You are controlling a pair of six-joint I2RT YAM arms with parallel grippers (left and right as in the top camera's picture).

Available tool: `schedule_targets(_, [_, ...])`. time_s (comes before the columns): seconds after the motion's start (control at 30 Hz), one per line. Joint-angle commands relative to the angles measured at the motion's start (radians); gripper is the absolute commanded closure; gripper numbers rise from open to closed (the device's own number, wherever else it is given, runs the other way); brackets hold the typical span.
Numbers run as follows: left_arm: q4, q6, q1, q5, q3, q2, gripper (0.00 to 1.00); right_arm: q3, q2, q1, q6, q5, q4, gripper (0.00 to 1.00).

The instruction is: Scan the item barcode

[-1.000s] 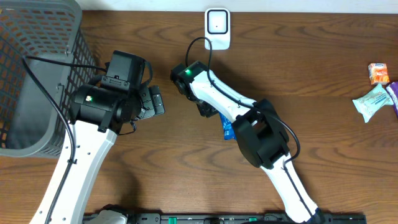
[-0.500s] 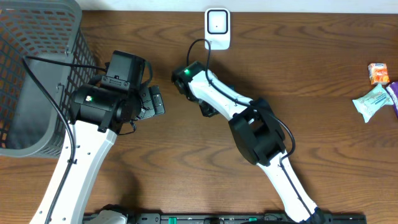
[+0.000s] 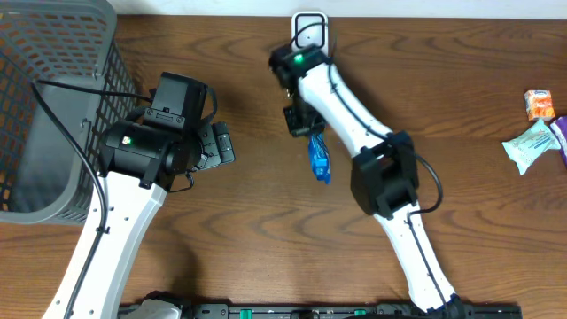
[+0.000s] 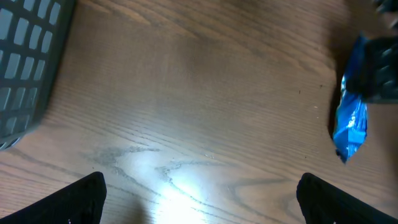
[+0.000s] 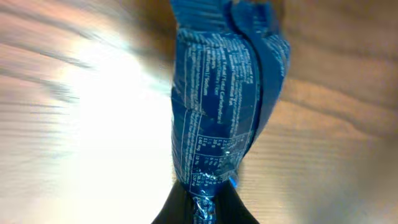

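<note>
The blue foil snack packet was in a grip, and there it was, pinched by one crimped end between the pressed-together fingers of the right gripper. Its body stretched away from them with the white nutrition print and the back seam facing the wrist camera. From overhead the packet ran lengthwise below the gripper, over the middle of the brown wooden table; whether its far end touched the wood could not be told. Just beyond the right arm's wrist, at the table's far edge, sat the white rounded-square scanner, partly covered by that arm, and the packet was near it but apart from it. Over to the left, the left gripper hovered with its jaws spread wide and nothing between them. Its dark fingertips framed bare wood, and the packet showed at the right side of its wrist view. Further left stood the grey plastic mesh basket, beside the left arm. Well away at the table's right edge lay a small orange carton and a pale green wrapped packet, close to each other.
</note>
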Motion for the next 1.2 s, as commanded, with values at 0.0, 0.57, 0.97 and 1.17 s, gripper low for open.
schedule_targets(0.0, [-0.003, -0.009, 0.004, -0.012, -0.002, 0.006, 0.02, 0.057, 0.008, -0.059, -0.132, -0.275, 0.002, 0.99])
schedule_targets(0.57, [-0.003, -0.009, 0.004, -0.012, -0.002, 0.005, 0.02, -0.062, 0.008, -0.323, -0.369, -1.002, 0.151, 0.99])
schedule_targets(0.97, [-0.003, -0.009, 0.004, -0.012, -0.002, 0.005, 0.02, -0.354, -0.003, -0.399, -0.199, -0.6, 0.314, 0.97])
schedule_targets(1.17, [-0.003, -0.009, 0.004, -0.012, -0.002, 0.006, 0.02, -0.308, -0.09, -0.44, -0.167, -0.332, 0.197, 0.85])
